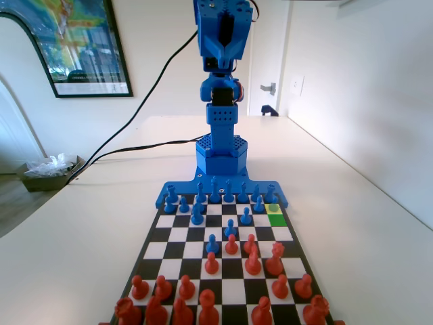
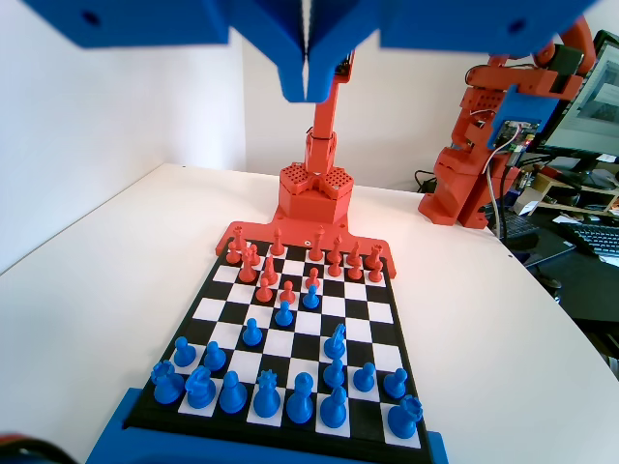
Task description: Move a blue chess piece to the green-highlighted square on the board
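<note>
**Overhead, gripper clamped on nothing; pawn on its own square**

Broadly, a pale table (image 1: 88,223) bearing the board (image 1: 157,235), black-and-white chequered, with a blue plastic ledge at the far end in the fixed view.

Behind that ledge, the blue arm (image 1: 222,128) upright on its base, reaching past the top of the picture.

Up there, well above the pieces, the gripper (image 2: 308,72): in the wrist view, both jaws pressed flat together with only a thin seam between them, nothing held.

On the board, red pieces (image 1: 252,263) crowding the near end of the fixed view, and blue pieces (image 1: 196,215) at the far end, with a few of each colour meeting in the middle.

Near the far right corner in the fixed view, the green-highlighted square (image 1: 276,220), solid green, bare, same size as its neighbours. Directly beyond it, touching edge to edge, a yellow square (image 1: 273,208).

Smallest, the blue chess piece (image 2: 184,350): a plain blue plastic pawn, round head over a flared base, upright, matching the other pawns. Standing in the leftmost column of the wrist view, second row from the near edge, just ahead of the taller corner piece. Hard to make out under the yellow tint in the fixed view. Well apart from the gripper.
</note>
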